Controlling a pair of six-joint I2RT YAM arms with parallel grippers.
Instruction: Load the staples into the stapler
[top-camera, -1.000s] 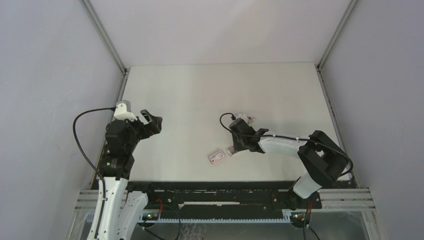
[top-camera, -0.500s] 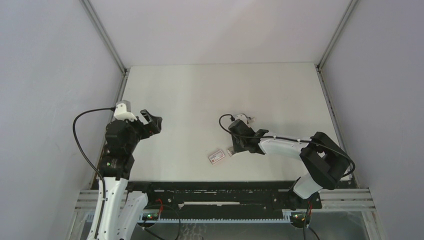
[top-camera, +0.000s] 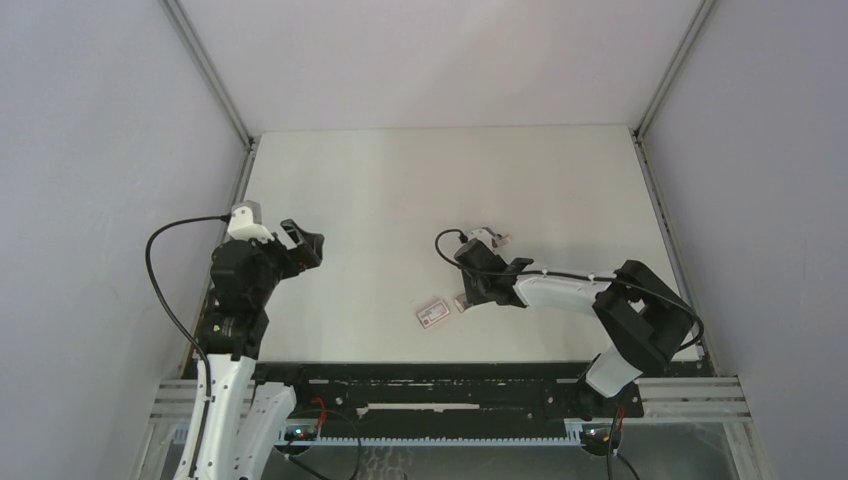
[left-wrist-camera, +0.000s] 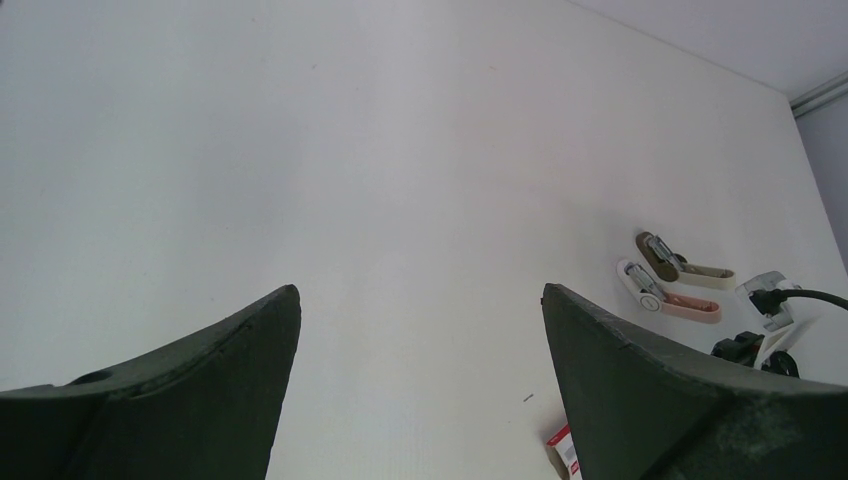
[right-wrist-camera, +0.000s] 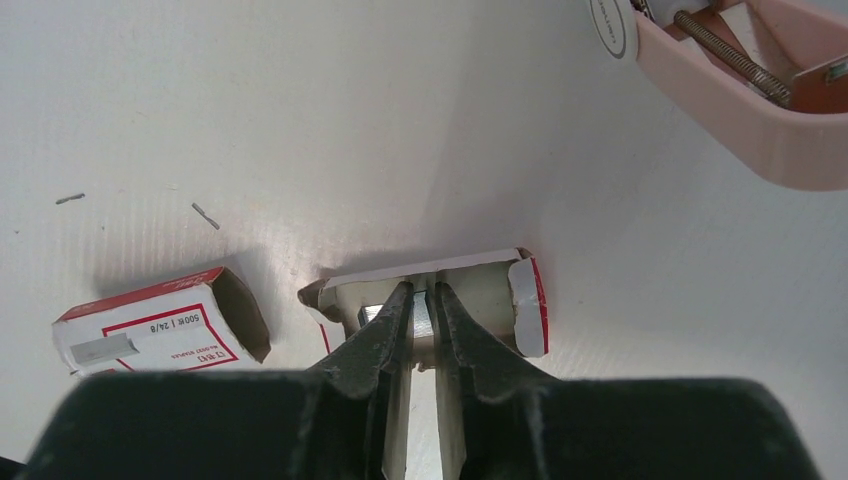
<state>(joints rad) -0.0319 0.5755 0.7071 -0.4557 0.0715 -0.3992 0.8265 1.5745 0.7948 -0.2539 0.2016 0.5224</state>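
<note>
While the left claw (left-wrist-camera: 420, 290) hangs with its fingers spread wide above the left edge of the surface (top-camera: 400, 180), holding nothing, the right claw (right-wrist-camera: 422, 288) is down near the near edge, somewhat right of the middle; its two fingers are drawn almost together inside a small open card tray (right-wrist-camera: 490, 290) with red-trimmed end flaps, and they pinch a silvery strip of the staples (right-wrist-camera: 421, 320) that shows in the narrow gap between them; the tray lies flat on the surface, its long side running across the right wrist view; just beside it, toward the left edge, lies the white box (right-wrist-camera: 150, 330) with a red label, its near end open and apart from the tray; two loose slivers of metal (right-wrist-camera: 205, 215) lie on the surface beyond the box; the pink-and-white stapler (right-wrist-camera: 740, 90) lies farther from the near edge, swung open so that its spring and channel show, near the tray but not touching it.
</note>
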